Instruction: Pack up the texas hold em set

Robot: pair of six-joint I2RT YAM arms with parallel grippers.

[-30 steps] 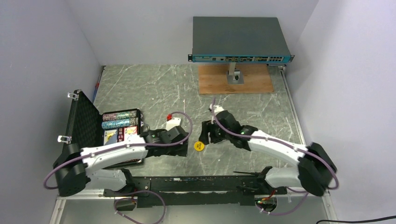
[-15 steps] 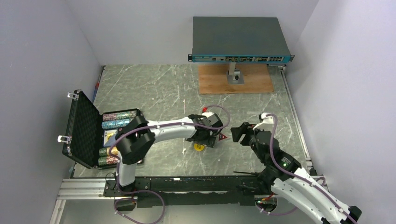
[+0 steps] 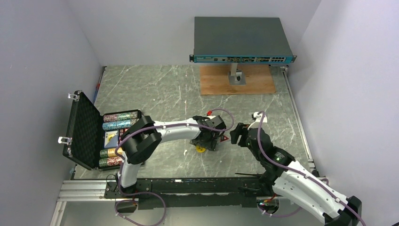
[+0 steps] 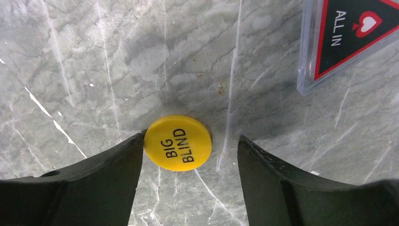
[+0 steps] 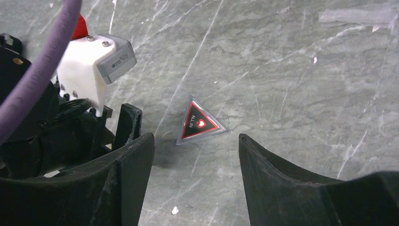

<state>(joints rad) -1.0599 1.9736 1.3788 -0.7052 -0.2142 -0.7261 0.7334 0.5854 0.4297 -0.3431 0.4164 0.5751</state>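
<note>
Up in the top view, the open black briefcase [image 3: 84, 129] sits at the left edge of the counter [image 3: 155, 89] with chip rows inside, well apart from the action. Mid-counter, the left pincer [image 3: 205, 143] hangs over the yellow Big Blind disc [image 3: 201, 149], and the right pincer [image 3: 237, 134] faces the red All In token [image 3: 225, 138] just beside it.

Down at the left wrist, the jaws are wide and straddle the Big Blind disc [image 4: 178, 142]. One finger touches its rim and the other is apart, so closing should pinch it straight across.

Over at the right wrist, the jaws are wide and empty. The All In token [image 5: 200, 123] lies flat just ahead of the gap, with the left arm crowding in close. The right arm is nearer that token, and a clash looks like the risk.
</note>
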